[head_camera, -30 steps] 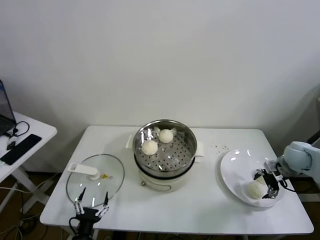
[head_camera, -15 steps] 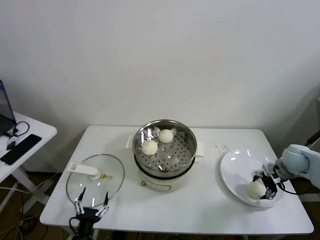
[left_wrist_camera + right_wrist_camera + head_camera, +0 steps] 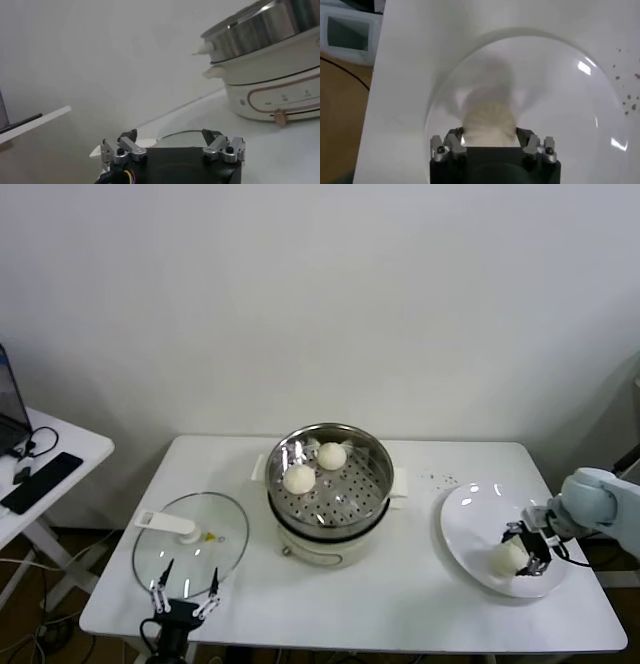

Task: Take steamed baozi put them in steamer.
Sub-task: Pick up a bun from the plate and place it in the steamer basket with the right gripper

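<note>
White table (image 3: 400,584) | right pincer (image 3: 522,552) clamps baozi (image 3: 508,558) on plate (image 3: 470,524) | left pincer (image 3: 183,591) wide | no legible writing

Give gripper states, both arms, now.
Left gripper: open, holding nothing, parked by the glass lid.
Right gripper: closed around a baozi on the plate.
</note>
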`<action>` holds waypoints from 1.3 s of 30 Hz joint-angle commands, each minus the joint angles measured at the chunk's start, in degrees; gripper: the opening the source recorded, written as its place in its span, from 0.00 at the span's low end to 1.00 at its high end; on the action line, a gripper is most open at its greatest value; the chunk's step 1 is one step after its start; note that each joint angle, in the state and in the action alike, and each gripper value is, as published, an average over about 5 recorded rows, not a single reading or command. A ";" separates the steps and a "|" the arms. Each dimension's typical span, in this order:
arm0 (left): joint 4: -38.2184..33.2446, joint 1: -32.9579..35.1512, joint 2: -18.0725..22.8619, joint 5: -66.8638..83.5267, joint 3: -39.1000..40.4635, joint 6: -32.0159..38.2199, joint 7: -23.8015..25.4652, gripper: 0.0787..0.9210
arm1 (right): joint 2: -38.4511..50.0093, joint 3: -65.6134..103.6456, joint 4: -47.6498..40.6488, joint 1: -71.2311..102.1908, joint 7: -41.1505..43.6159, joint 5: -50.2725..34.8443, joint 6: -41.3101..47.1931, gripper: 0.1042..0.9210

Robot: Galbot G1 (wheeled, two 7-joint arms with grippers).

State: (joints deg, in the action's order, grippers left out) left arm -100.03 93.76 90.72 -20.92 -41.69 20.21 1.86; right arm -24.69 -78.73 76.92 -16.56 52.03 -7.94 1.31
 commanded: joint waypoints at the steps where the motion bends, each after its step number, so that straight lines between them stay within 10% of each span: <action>1: -0.22 0.19 -0.02 -0.11 -0.03 0.03 -0.04 0.88 | -1.74 -12.02 3.05 -17.11 1.61 -2.32 -3.39 0.74; 25: 0.07 0.11 0.01 -0.35 -0.47 0.03 -0.06 0.88 | -21.32 -20.10 6.59 -46.31 9.24 -15.74 -22.43 0.74; 39: 0.09 -0.01 0.02 -0.53 -0.37 0.07 0.00 0.88 | -30.17 -10.19 14.10 -36.80 7.34 -6.54 -23.78 0.74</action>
State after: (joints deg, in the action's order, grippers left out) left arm -99.82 93.77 90.73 -21.39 -42.09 20.32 1.82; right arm -47.96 -94.27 87.01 -57.46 60.02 -19.00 -20.13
